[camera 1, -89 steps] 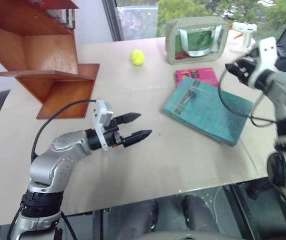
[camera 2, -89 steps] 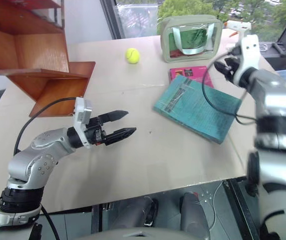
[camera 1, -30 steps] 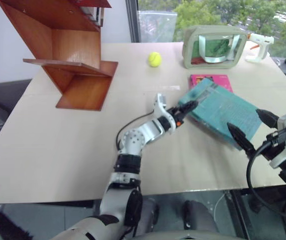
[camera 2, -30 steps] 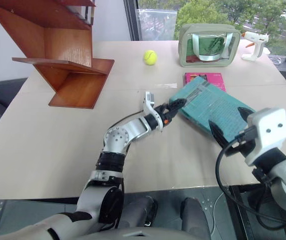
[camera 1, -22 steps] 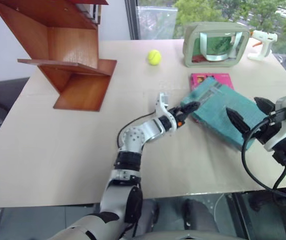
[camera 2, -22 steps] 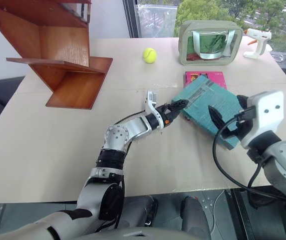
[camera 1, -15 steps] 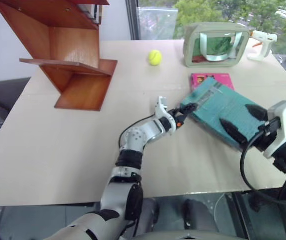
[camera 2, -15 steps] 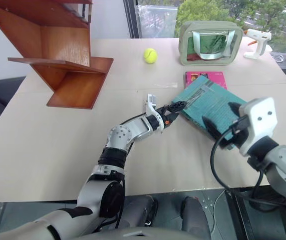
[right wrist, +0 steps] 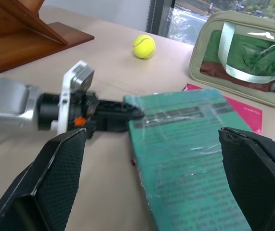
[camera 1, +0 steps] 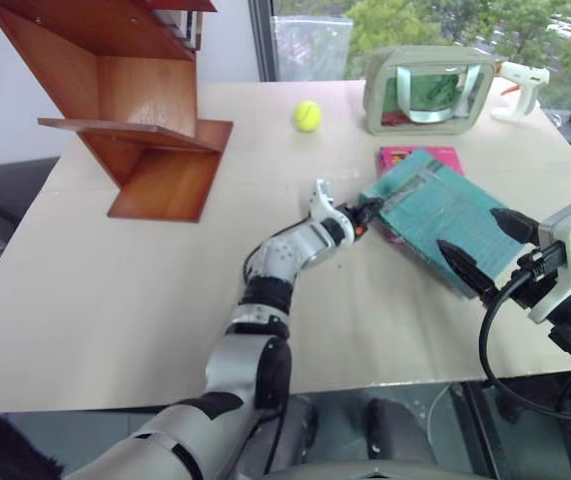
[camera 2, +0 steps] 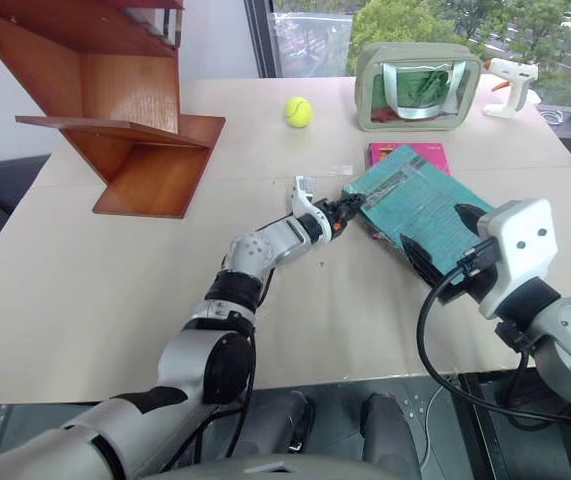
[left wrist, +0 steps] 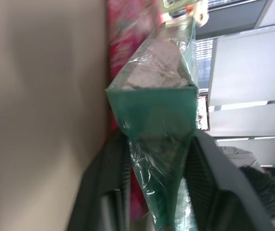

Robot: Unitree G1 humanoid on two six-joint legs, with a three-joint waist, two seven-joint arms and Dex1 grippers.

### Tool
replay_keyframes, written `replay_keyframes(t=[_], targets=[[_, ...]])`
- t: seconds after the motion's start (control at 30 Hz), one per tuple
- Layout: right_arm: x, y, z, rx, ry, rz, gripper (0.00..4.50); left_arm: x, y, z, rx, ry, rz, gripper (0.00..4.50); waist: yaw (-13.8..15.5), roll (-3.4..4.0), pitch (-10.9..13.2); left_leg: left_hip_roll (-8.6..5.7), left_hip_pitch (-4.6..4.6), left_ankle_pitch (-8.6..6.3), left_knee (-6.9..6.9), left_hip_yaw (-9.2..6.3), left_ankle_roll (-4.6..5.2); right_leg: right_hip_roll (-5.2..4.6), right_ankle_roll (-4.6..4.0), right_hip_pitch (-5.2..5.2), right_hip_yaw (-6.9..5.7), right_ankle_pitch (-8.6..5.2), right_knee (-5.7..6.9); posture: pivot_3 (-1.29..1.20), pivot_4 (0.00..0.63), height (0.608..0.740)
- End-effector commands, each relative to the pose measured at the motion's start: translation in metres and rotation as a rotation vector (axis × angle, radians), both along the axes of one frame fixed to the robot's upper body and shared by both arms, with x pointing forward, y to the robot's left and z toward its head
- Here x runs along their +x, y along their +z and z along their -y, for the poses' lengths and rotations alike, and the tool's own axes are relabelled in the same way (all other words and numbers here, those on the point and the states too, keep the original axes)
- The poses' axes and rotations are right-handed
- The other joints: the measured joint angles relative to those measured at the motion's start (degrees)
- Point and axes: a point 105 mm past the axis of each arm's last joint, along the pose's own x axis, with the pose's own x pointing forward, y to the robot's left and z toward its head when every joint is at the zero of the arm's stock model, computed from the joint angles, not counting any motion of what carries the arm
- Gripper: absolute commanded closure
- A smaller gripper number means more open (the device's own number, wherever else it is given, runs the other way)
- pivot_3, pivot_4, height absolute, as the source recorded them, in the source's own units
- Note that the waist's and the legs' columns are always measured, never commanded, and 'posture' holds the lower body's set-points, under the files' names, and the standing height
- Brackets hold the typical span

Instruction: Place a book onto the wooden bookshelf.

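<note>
The teal book (camera 1: 445,215) lies on the table, partly over a pink book (camera 1: 405,157). My left gripper (camera 1: 368,210) reaches level across the table and is shut on the teal book's corner nearest the table's middle. In the left wrist view that corner (left wrist: 161,110) sits squeezed between the two black fingers (left wrist: 103,187). My right gripper (camera 1: 475,240) hovers open over the teal book's near right part, touching nothing. The wooden bookshelf (camera 1: 135,110) stands at the table's far left, well away from both grippers.
A yellow tennis ball (camera 1: 307,116) rests between the bookshelf and a beige case with a green window (camera 1: 427,88) at the back. A white glue gun (camera 1: 525,80) lies at the far right. Bare table (camera 1: 115,300) stretches along the near left.
My left gripper slid forward onto the teal book's corner and closed on it. The right gripper has moved and opened wider over the book's right side.
</note>
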Motion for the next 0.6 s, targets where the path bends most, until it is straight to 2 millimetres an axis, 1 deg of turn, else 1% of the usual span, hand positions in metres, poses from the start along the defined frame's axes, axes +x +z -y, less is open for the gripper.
replay_keyframes(t=[0.03, 0.13, 0.23, 0.3, 0.43, 0.5, 0.6], targets=[[-0.003, 0.009, -0.004, -0.012, 0.006, 0.05, 0.0, 0.009, 0.025, 0.004, -0.028, -0.007, 0.064, 3.67, -0.02, 0.0, 0.0, -0.01, 0.0, 0.0, 0.0, 0.0, 0.0, 0.0, 0.0, -0.01, 0.01, 0.0, 0.0, 0.0, 0.15, 0.74], [-0.003, 0.009, -0.006, -0.014, 0.008, 0.057, 0.0, 0.022, 0.026, -0.014, 0.007, 0.043, 0.077, 3.74, -0.14, 0.0, 0.01, -0.02, -0.04, 0.0, -0.01, -0.01, 0.0, 0.02, 0.0, -0.08, 0.01, 0.0, 0.01, 0.0, 0.15, 0.74], [-0.003, 0.009, -0.007, -0.024, 0.019, 0.059, 0.0, 0.029, 0.024, -0.021, 0.031, 0.071, 0.078, 3.78, -0.49, 0.02, 0.0, -0.02, -0.01, 0.0, -0.04, 0.0, 0.0, 0.02, 0.0, -0.08, 0.01, 0.0, 0.01, 0.0, 0.15, 0.74], [-0.006, 0.008, -0.01, -0.039, 0.04, 0.054, 0.0, 0.034, 0.028, -0.028, 0.014, 0.101, 0.072, 3.81, -0.6, 0.01, 0.0, -0.02, -0.01, 0.0, -0.04, -0.01, 0.0, 0.02, 0.0, -0.07, 0.01, 0.0, 0.01, 0.0, 0.15, 0.74], [-0.013, 0.007, -0.011, -0.063, 0.06, 0.046, 0.0, 0.04, 0.029, -0.043, -0.002, 0.142, 0.053, 3.83, -0.88, 0.0, 0.01, -0.03, -0.03, 0.0, -0.03, -0.02, 0.0, 0.01, 0.0, -0.08, 0.01, 0.0, 0.01, 0.0, 0.15, 0.74], [-0.014, 0.006, -0.009, -0.066, 0.055, 0.042, 0.0, 0.04, 0.028, -0.046, 0.01, 0.14, 0.055, 3.83, -1.13, 0.0, 0.01, -0.03, -0.02, 0.0, -0.03, -0.02, 0.01, 0.01, 0.0, -0.08, 0.01, 0.0, 0.01, 0.0, 0.15, 0.74], [-0.015, 0.005, -0.006, -0.079, 0.049, 0.036, 0.0, 0.042, 0.018, -0.054, 0.049, 0.163, 0.028, 3.83, -1.36, 0.0, 0.01, -0.04, -0.01, 0.0, -0.02, -0.02, 0.01, 0.0, 0.0, -0.06, 0.01, 0.0, 0.04, 0.0, 0.15, 0.74]])
